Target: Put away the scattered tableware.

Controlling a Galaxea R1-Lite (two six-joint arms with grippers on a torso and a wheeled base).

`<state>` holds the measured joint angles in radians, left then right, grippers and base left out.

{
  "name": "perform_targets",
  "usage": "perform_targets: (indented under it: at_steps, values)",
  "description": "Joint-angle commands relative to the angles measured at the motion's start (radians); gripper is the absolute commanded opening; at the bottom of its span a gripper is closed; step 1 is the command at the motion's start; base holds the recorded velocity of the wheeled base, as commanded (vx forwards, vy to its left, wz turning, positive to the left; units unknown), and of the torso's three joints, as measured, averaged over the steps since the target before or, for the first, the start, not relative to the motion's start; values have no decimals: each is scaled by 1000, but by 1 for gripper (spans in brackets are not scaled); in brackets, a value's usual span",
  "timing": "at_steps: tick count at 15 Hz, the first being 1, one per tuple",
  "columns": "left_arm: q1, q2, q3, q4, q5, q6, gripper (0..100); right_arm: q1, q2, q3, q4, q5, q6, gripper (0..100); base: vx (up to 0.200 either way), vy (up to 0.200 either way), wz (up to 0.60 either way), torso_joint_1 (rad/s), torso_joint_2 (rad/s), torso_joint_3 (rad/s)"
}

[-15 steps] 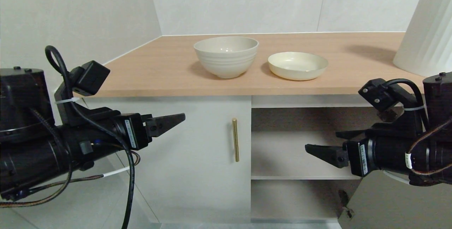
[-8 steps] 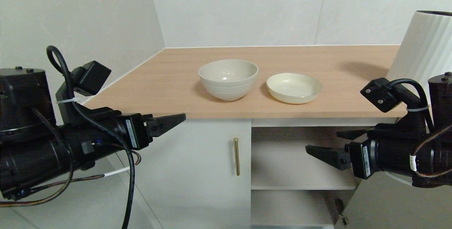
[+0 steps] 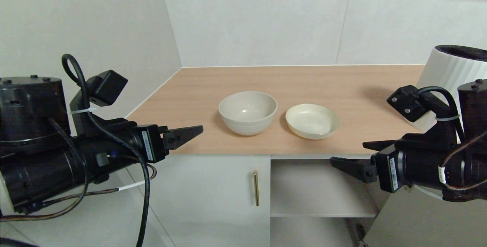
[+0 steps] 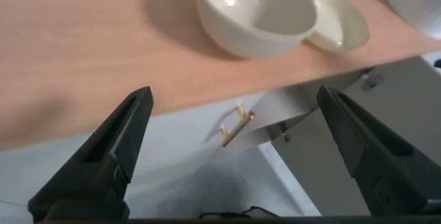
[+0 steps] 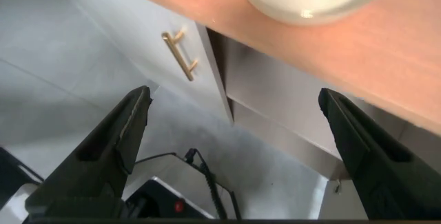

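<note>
Table [image 3: 198,87] is light wood and meets the white walls in a corner. At its right end stands a tall white ribbed cylinder [image 3: 451,72], well apart from the dishes. Under the table is a cabinet. The left door [image 3: 213,201] is shut, w/ a thin gold handle [image 3: 256,188]. The right compartment is open, w/ one shelf [image 3: 323,211] inside.

The deep cream bowl [image 3: 248,112] sits near the table's front edge. The shallow dish [image 3: 312,121] is just beside it on the right, w/ a narrow gap.

The left hand [image 3: 192,131] hangs before the table edge, left of the bowl, approx. at table height. Its fingers are spread wide and hold nothing. The right hand [image 3: 348,153] is lower, before the open compartment and below the dish. It is also wide and holds nothing.

Each wrist has a white sticker [image 3: 145,146]; the print is too small to read.
</note>
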<state>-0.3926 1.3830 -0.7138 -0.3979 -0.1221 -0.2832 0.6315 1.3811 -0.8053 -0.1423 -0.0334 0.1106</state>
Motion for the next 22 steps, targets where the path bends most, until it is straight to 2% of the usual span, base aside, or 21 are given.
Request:
perform_targets:
  at_steps: [1, 4, 6, 7, 9, 13, 14, 16, 17, 18, 20, 22]
  values:
    - [0, 13, -3, -4, -1, -1, 100, 1, 10, 0, 0, 0, 0, 100, 0, 0, 0, 207, -491, -276]
    - [0, 22, -9, -4, -1, -1, 100, 1, 21, 2, 0, 0, -3, 100, 0, 0, 0, 198, -457, -269]
    - [21, 45, -67, 5, 7, -1, 100, -3, 62, -5, -28, -20, -28, 100, 0, 0, 0, 66, -159, -90]
    - [34, 56, -99, 14, 4, -2, 100, -27, 108, -35, -57, -66, -29, 100, 0, 0, 0, 36, -56, -36]
    - [37, 82, -167, 57, 6, -1, 100, -53, 197, -147, -19, -135, 18, 100, 0, 0, 0, 0, 0, 0]
    - [9, 140, -274, 343, 7, -4, 100, -93, 273, -235, 44, -160, 142, 100, 0, 0, 0, 0, 0, 0]
    - [9, 171, -297, 361, 16, -28, 100, -99, 286, -241, 44, -189, 152, 100, 0, 0, 0, 0, 0, 0]
    - [-3, 254, -357, 366, 68, -162, 100, -99, 303, -239, 44, -229, 152, 100, 0, 0, 0, 0, 0, 0]
    - [-14, 280, -375, 366, 93, -197, 100, -99, 306, -239, 44, -232, 153, 100, 0, 0, 0, 0, 0, 0]
    - [-35, 326, -408, 363, 141, -251, 100, -99, 309, -238, 43, -235, 153, 100, 0, 0, 0, 0, 0, 0]
    - [-66, 376, -435, 355, 180, -309, 100, -99, 309, -235, 38, -235, 156, 100, 0, 0, 0, 0, 0, 0]
    - [-74, 409, -447, 320, 188, -355, 100, -99, 311, -241, 36, -235, 175, 100, 0, 0, 0, 0, 0, 0]
